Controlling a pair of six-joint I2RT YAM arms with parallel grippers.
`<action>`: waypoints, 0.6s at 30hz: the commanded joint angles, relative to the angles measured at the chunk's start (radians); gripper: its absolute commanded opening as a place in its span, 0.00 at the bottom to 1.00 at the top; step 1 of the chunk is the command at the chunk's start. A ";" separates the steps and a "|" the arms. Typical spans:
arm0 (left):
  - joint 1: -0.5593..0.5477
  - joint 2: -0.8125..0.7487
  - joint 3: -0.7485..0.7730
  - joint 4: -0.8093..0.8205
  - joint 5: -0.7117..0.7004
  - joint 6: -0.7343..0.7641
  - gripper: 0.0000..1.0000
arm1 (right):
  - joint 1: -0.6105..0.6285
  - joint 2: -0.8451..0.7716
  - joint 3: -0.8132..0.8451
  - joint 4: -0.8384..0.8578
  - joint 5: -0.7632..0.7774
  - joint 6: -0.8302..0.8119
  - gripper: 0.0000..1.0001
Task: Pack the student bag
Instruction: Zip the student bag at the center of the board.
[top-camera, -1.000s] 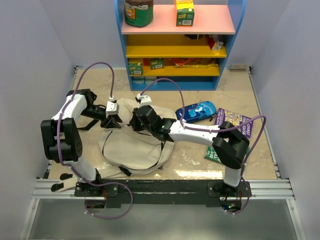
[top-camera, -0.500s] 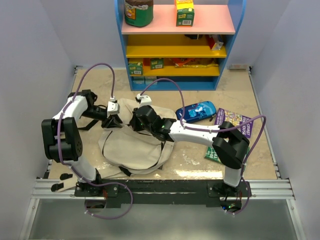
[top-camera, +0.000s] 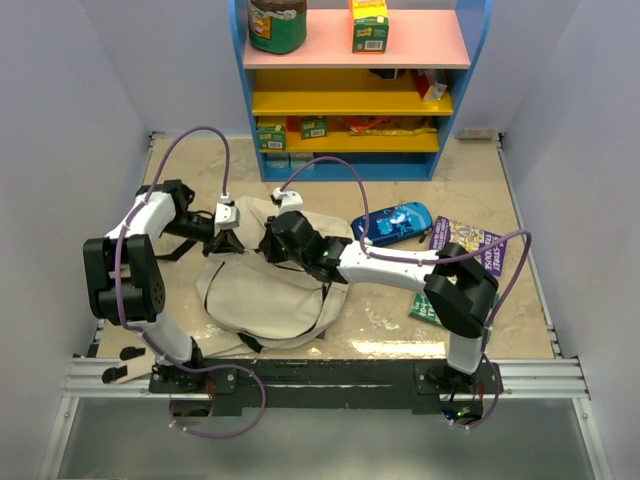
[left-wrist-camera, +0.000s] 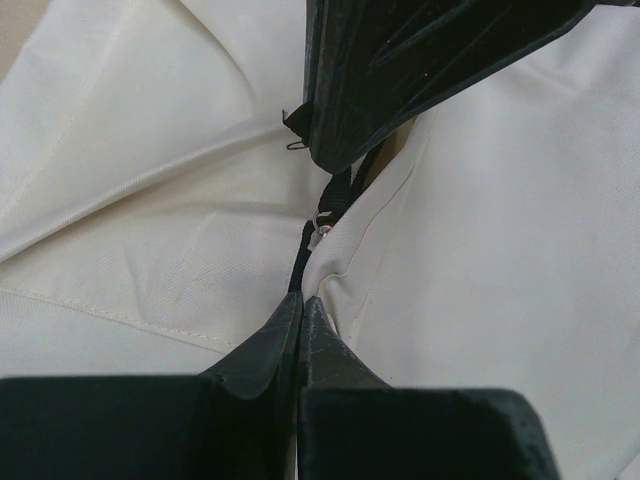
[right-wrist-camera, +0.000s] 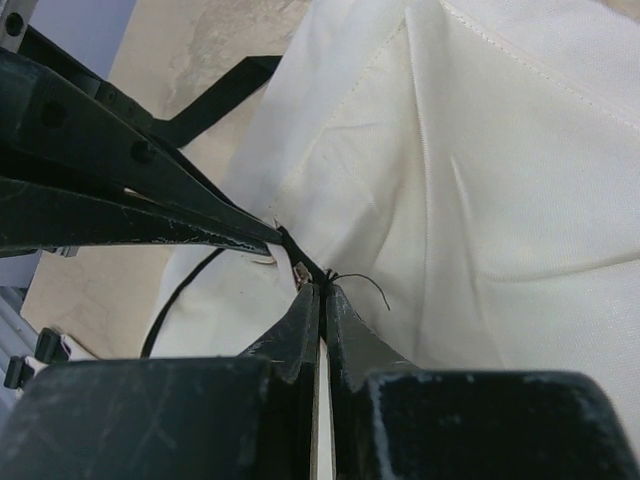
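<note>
Anchoring seems to be the job of the left gripper (top-camera: 226, 243): its jaws are pressing together on the black zipper trim (left-wrist-camera: 298, 265) of the large cream canvas student bag (top-camera: 265, 300), which is lying flat on the beige marbled tabletop (top-camera: 380, 320) between the two arms. Facing it almost tip to tip, the right gripper (top-camera: 266, 244) is clamping its jaws on the black pull tab (left-wrist-camera: 342, 190) of the small metal zipper slider (left-wrist-camera: 320, 228) (likely one side is holding the cloth taut so the other can draw the zip open). Further right, a soft blue pencil case (top-camera: 395, 222) and colourful paperback books (top-camera: 455, 255) are waiting near the bag, not yet packed.
</note>
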 joint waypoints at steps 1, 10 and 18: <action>0.020 -0.012 0.013 -0.058 0.031 0.042 0.00 | -0.011 0.014 0.000 0.009 0.015 -0.024 0.00; 0.141 0.010 0.029 -0.093 0.042 0.096 0.00 | -0.033 -0.050 -0.093 0.001 0.005 -0.017 0.00; 0.158 -0.021 -0.011 -0.070 0.034 0.093 0.00 | -0.033 -0.173 -0.233 -0.044 0.041 -0.007 0.00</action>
